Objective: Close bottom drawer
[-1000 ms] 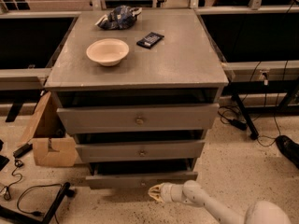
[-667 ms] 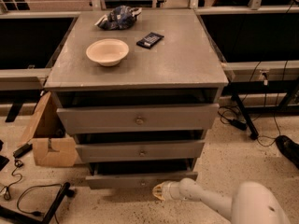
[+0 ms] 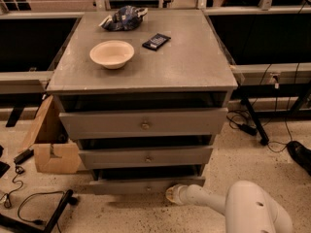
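Observation:
The bottom drawer (image 3: 146, 186) is the lowest and slimmest grey front of the cabinet, with a tiny knob. It stands out a little, with a dark gap above it. My gripper (image 3: 171, 194) is low near the floor, right against the lower right part of that drawer front. The white arm (image 3: 243, 208) reaches in from the lower right. The middle drawer (image 3: 146, 157) and the top drawer (image 3: 144, 123), both with brass knobs, also stand slightly out.
On the cabinet top (image 3: 194, 62) are a cream bowl (image 3: 112, 54), a black flat device (image 3: 156, 41) and a crumpled blue bag (image 3: 124, 18). A cardboard box (image 3: 51, 140) stands at the left. Cables (image 3: 29, 203) and a black bar lie on the floor; table legs (image 3: 252, 120) are at the right.
The arm has pushed further in from the lower right. The gripper has moved a little right and down, closer against the bottom drawer front.

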### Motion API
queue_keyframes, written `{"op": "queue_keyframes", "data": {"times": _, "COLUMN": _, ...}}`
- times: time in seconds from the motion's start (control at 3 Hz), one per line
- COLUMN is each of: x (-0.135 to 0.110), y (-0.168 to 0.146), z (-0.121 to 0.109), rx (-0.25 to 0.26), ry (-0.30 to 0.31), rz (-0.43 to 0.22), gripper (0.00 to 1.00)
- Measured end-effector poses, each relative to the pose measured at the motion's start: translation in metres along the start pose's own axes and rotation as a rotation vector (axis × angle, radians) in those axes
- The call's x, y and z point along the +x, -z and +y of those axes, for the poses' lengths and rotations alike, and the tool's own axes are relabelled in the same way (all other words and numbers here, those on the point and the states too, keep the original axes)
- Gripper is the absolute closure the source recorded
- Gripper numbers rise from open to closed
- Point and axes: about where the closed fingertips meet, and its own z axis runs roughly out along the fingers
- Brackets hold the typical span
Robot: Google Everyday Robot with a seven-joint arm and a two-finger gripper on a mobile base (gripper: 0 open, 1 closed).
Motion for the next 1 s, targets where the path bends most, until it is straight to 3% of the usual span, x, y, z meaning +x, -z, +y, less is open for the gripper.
{"op": "queue_keyframes", "data": {"times": 0.33, "x": 0.0, "y": 0.0, "z": 0.005, "rx": -0.009, "ry": -0.001, "rz": 0.001, "gripper": 1.0}}
{"op": "queue_keyframes", "data": {"times": 1.0, "x": 0.006, "y": 0.014, "z": 0.067, "rx": -0.104, "ry": -0.019, "rz": 0.024, "gripper": 1.0}}
